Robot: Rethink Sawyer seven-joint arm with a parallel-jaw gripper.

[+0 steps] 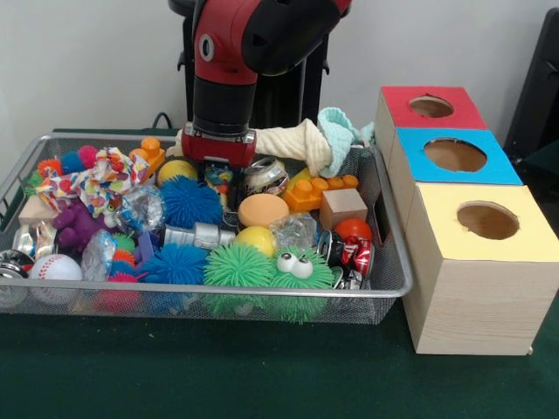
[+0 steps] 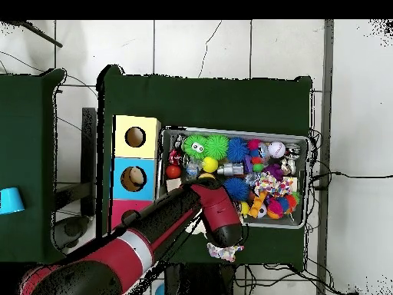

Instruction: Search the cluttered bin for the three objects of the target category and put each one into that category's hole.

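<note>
Silver wire-mesh bin (image 1: 395,288) on the green counter (image 1: 262,375) is packed full, and I am lowering my tool (image 1: 220,175) into its back-middle, just beside a crushed silver can (image 1: 265,175). Tool tips are sinking among the clutter there; I cannot tell how they stand or whether they are holding anything.

Target category is not marked, so I am judging candidates. Spiky rubber balls are the biggest group: a blue one (image 1: 190,202) just beside my tool, a second blue one (image 1: 177,262), a green one (image 1: 238,266) at the front rim. Those are likely handling light and squashy, the spikes giving way, so I am thinking a squeeze across the middle of the body, not the spike tips. Cans look thin and dented, slippery metal; gripping across the flattened sides seems safest.

Three wooden boxes stand touching the bin's side, each with a round hole: red-topped box (image 1: 454,113), blue-topped box (image 1: 493,166), yellow-topped box (image 1: 524,231). All holes are looking empty from the front.

Overhead, my arm (image 2: 153,230) is covering the bin's near corner.
</note>
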